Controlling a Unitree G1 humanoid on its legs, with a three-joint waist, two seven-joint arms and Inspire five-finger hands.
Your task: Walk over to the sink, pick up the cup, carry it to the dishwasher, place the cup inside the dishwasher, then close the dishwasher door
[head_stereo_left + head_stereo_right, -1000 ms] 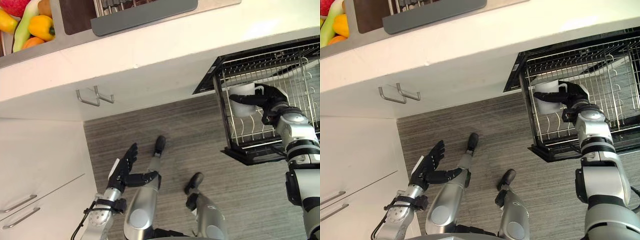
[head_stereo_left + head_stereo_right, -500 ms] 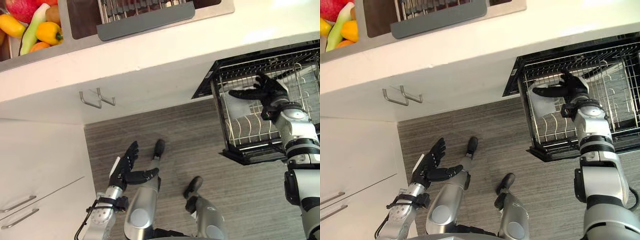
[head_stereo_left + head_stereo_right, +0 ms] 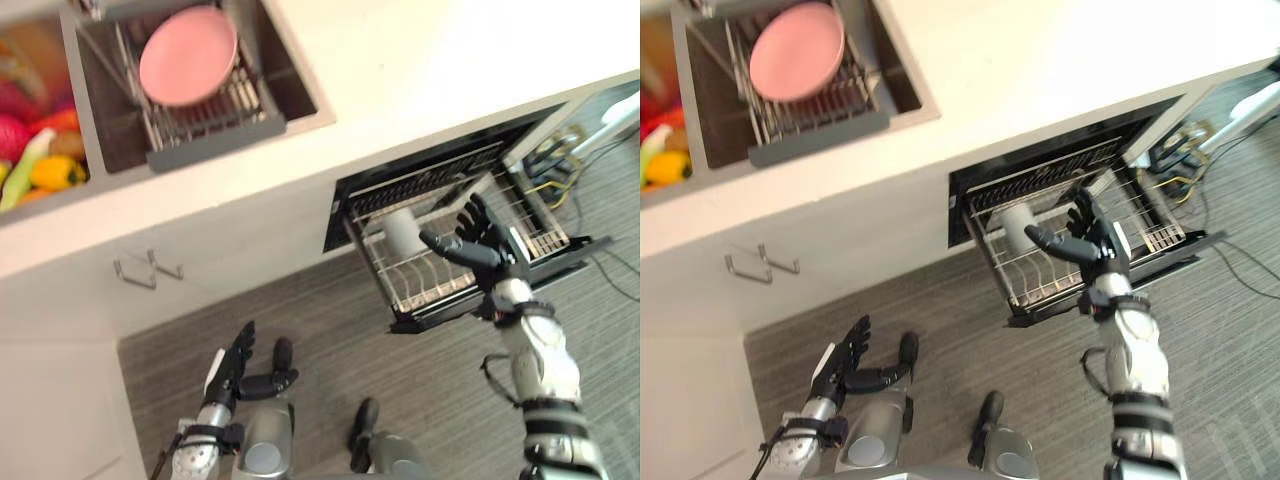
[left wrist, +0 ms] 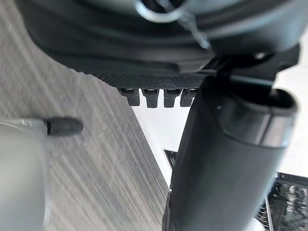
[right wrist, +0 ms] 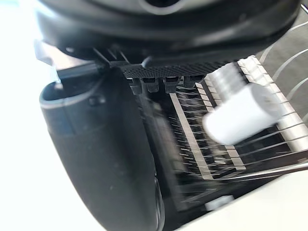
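Observation:
The white cup (image 3: 402,230) rests in the pulled-out wire rack (image 3: 432,283) of the open dishwasher under the counter. It also shows lying on the rack wires as a pale cup (image 5: 243,113) in the right wrist view. My right hand (image 3: 480,242) hovers just right of the cup with fingers spread, open and apart from it. The dishwasher door (image 3: 500,300) is pulled out with the rack. My left hand (image 3: 235,360) is held low over the floor, open and holding nothing.
A sink (image 3: 300,90) set in the white counter holds a dish rack with a pink plate (image 3: 188,55). Fruit (image 3: 40,165) lies at the far left. Cabinet handles (image 3: 145,272) stick out below the counter. Cables (image 3: 560,160) lie on the floor right of the dishwasher.
My right hand has let go of the cup, spread open and drawn back slightly; the cup stays in the rack. The camera has swung, so the whole scene has shifted.

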